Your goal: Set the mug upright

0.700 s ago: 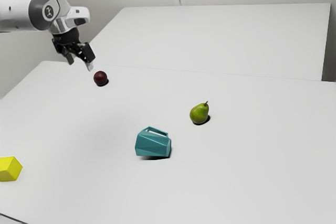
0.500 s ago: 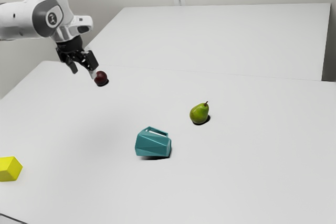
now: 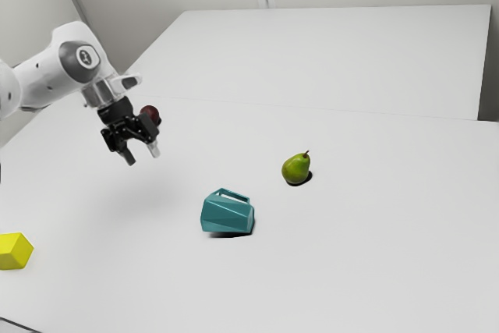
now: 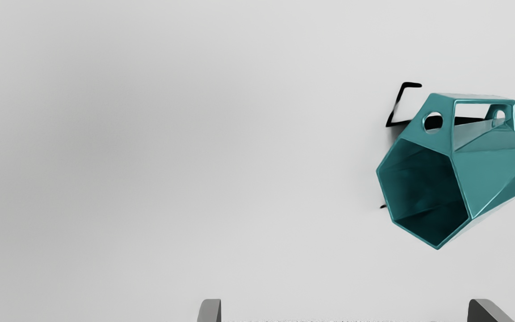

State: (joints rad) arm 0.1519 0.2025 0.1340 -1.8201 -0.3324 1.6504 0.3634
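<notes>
The mug lies on its side a little below and left of the exterior view's centre; its teal body is smooth and slightly glossy, cut into flat, angular facets; the boxy handle stands uppermost, pierced by round holes at its ends; the wrist view shows a many-sided mouth with a thin, crisp rim and a dark hollow, turned toward the gripper's side.

The gripper, black with pale tips, hangs above the table in the upper left of the exterior view; its fingers are released and spread wide, with nothing held between them; the mug lies ahead of them, off toward one finger's side and touching neither.

Matte white tabletop gives open room between gripper and mug; the table's side edge slants along the exterior view's left; a rounded green pear sits up and right of the mug, well apart; a dark red ball shows just behind the gripper, partly covered; a flat-faced yellow block sits at the lower left, cut by the frame.
</notes>
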